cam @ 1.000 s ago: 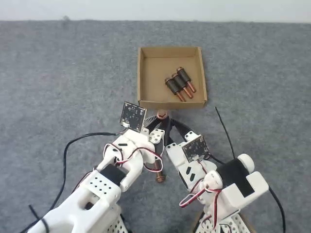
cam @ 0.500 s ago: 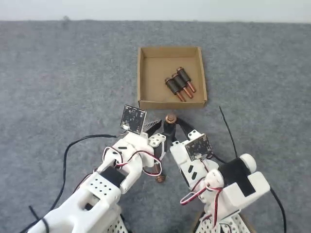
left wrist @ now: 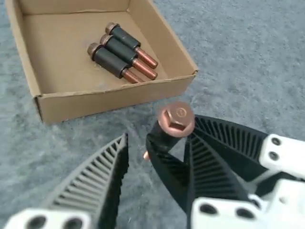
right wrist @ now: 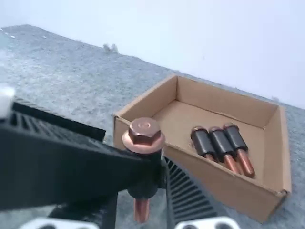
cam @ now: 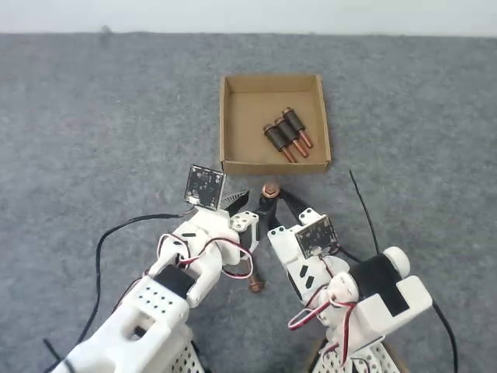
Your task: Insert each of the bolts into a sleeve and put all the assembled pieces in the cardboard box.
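Observation:
The cardboard box [cam: 273, 165] sits at the far middle of the carpet with three assembled pieces [cam: 287, 134] lying side by side in it. Just in front of its near wall, my right gripper [cam: 269, 205] is shut on a copper bolt in a black sleeve [cam: 269, 191], held upright with the hex head on top. In the right wrist view the bolt's head [right wrist: 143, 136] stands above my right gripper [right wrist: 145, 179]. My left gripper [cam: 242, 208] is open just left of that piece. The left wrist view shows the left gripper [left wrist: 138, 155] beside the sleeved bolt [left wrist: 174, 125].
A loose copper bolt [cam: 255, 286] lies on the carpet between the two arm bases. The box [left wrist: 109, 98] has free floor beside the three pieces [left wrist: 119, 52]. Grey carpet stretches open to the left and right. Black cables trail beside both arms.
My left gripper has let go of the sleeved bolt but is still right beside it. The right gripper, still holding the piece, has barely moved.

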Available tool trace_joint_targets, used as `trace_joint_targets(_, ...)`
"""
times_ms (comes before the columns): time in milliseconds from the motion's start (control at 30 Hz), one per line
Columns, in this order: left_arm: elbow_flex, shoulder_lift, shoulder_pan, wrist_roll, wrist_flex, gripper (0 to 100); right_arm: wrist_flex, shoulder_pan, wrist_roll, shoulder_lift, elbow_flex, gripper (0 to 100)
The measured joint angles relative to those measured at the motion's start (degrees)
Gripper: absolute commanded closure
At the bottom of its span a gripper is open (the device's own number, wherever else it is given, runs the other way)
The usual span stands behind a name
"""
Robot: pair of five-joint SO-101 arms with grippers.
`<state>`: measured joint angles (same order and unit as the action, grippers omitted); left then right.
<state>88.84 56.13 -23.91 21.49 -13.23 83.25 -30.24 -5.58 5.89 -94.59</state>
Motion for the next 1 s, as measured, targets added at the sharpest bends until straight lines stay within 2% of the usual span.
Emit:
trace_joint_targets(167, -0.62, 13.98, 0.88, -0.26, -15.91, 82, 0.00, 0.26, 0.00, 0.00, 0.00, 99.2)
trace_joint_targets(300, 0.88, 24.88, 2.55, -0.26, -23.03, 82, 0.00, 0.79, 0.09, 0.00, -0.09, 99.2)
trace_joint_targets(400, 1.05, 31.21, 7.12, -0.44, -27.60, 82, 0.00, 0.26, 0.09, 0.00, -0.09, 99.2)
trace_joint_targets(567, 3.25, 38.59, 17.14, -0.53, -31.21, 84, 0.00, 0.35, 0.09, 0.00, -0.09, 99.2)
trace_joint_targets(733, 5.36, 43.52, 24.53, -0.53, -34.64, 100, 0.00, 0.79, 0.09, 0.00, -0.09, 99.2)
trace_joint_targets(1000, 7.91, 47.03, 35.08, -1.05, -35.69, 99, 0.00, 2.64, 0.09, 0.00, -0.09, 99.2)
